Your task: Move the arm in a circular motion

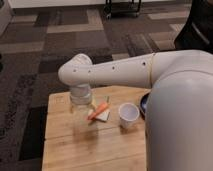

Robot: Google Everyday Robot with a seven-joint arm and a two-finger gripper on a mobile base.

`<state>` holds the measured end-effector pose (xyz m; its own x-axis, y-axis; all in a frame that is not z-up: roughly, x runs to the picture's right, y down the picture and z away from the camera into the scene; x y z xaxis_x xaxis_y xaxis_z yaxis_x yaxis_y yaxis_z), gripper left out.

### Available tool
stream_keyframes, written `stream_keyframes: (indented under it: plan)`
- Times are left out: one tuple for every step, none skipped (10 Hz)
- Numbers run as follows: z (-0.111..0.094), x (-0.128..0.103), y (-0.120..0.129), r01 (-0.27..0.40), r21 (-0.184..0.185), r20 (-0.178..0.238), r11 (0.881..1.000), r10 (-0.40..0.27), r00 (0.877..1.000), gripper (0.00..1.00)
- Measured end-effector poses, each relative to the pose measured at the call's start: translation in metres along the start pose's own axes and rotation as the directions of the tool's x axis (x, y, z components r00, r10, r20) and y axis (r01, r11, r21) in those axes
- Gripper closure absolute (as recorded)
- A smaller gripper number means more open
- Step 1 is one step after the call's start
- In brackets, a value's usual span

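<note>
The large glossy white arm (150,75) reaches from the right across the middle of the view, with small dark screw holes along its forearm and a rounded elbow joint (75,72) at the left. Its translucent-fingered gripper (82,116) hangs straight down from the elbow over the left part of a wooden table (90,145). The gripper sits just left of an orange carrot (97,111) lying on a white napkin (102,115).
A white paper cup (128,115) stands upright right of the carrot. A dark bowl (144,105) peeks out at the table's right, partly behind the arm. Patterned carpet (60,40) surrounds the table; dark furniture (122,7) stands at the back.
</note>
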<state>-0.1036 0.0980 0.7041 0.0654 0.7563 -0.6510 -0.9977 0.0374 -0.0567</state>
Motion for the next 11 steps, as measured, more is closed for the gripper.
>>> stream_keyframes:
  plan:
    - [0.0, 0.0, 0.0, 0.0, 0.0, 0.0, 1.0, 0.0, 1.0, 0.35]
    - [0.0, 0.0, 0.0, 0.0, 0.0, 0.0, 1.0, 0.0, 1.0, 0.35]
    - [0.0, 0.0, 0.0, 0.0, 0.0, 0.0, 1.0, 0.0, 1.0, 0.35]
    - [0.0, 0.0, 0.0, 0.001, 0.0, 0.0, 1.0, -0.001, 1.0, 0.35]
    - [0.0, -0.002, -0.003, 0.002, 0.026, -0.002, 1.0, -0.002, 1.0, 0.35]
    - [0.002, -0.004, -0.003, 0.007, 0.044, -0.009, 0.999, -0.006, 1.0, 0.35]
    - [0.006, -0.011, 0.002, 0.03, 0.071, -0.023, 0.997, -0.028, 0.999, 0.35]
    - [0.008, -0.02, 0.01, 0.066, 0.091, -0.031, 0.994, -0.063, 0.998, 0.35]
    - [0.008, -0.024, 0.013, 0.08, 0.097, -0.032, 0.992, -0.077, 0.996, 0.35]
    - [0.01, -0.032, 0.022, 0.106, 0.103, -0.04, 0.989, -0.103, 0.994, 0.35]
    - [0.01, -0.043, 0.028, 0.132, 0.107, -0.045, 0.986, -0.127, 0.991, 0.35]
